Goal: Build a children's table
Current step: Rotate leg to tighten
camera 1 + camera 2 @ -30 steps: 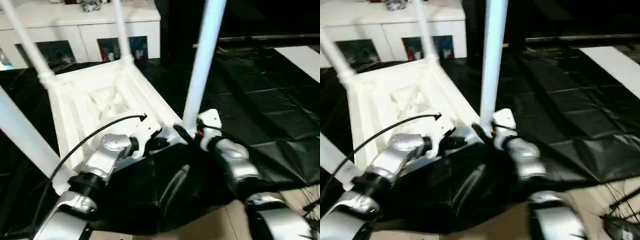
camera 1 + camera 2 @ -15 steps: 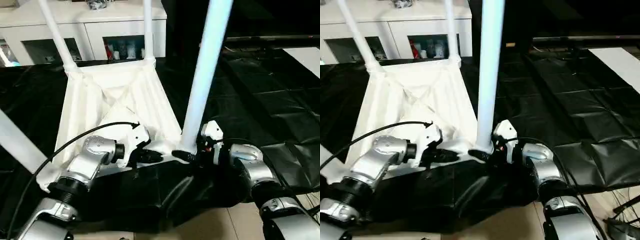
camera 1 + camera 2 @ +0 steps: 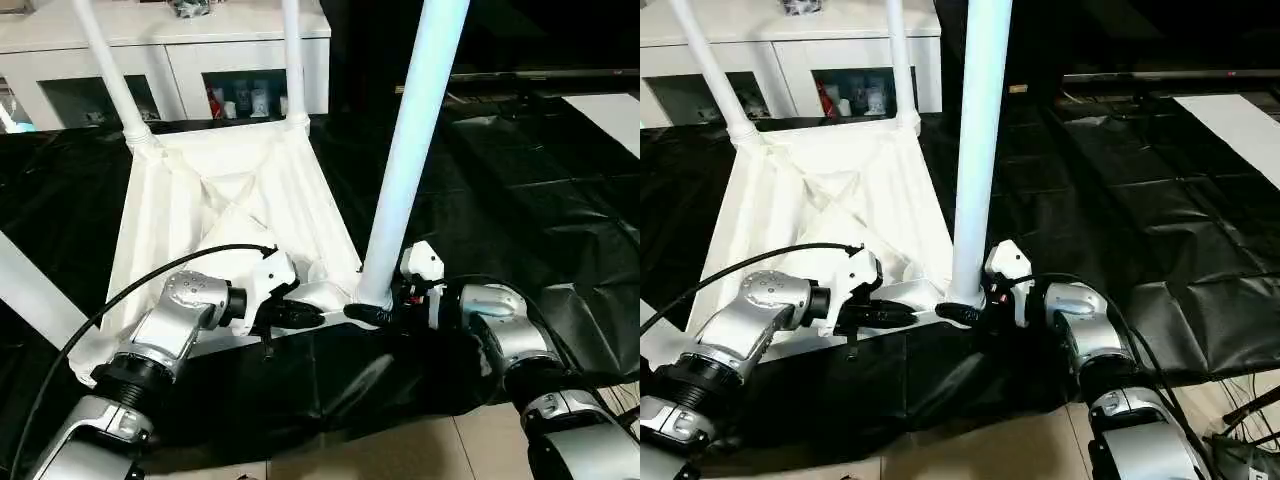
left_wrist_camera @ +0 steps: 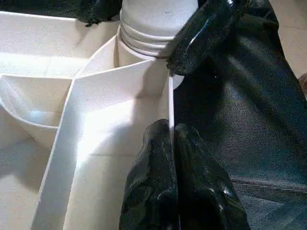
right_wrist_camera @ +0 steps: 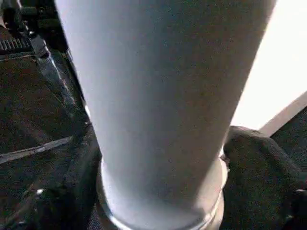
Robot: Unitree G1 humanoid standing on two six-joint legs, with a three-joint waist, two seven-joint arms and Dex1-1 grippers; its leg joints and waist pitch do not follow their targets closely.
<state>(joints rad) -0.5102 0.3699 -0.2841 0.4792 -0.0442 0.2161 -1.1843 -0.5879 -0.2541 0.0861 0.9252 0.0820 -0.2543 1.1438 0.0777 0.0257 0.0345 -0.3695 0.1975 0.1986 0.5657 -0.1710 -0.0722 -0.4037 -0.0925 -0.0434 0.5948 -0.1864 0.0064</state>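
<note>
The robot has silver, rounded metal forearms with black joint rings. Each wrist carries a white housing. A black cable [image 3: 150, 275] arcs over the left forearm. Its fingers [image 4: 163, 191] are glossy black.

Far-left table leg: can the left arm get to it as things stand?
Probably not right away: the left pincer is shut on the tabletop rim at the near corner. The far-left leg stands across the top; the path looks unblocked.
</note>
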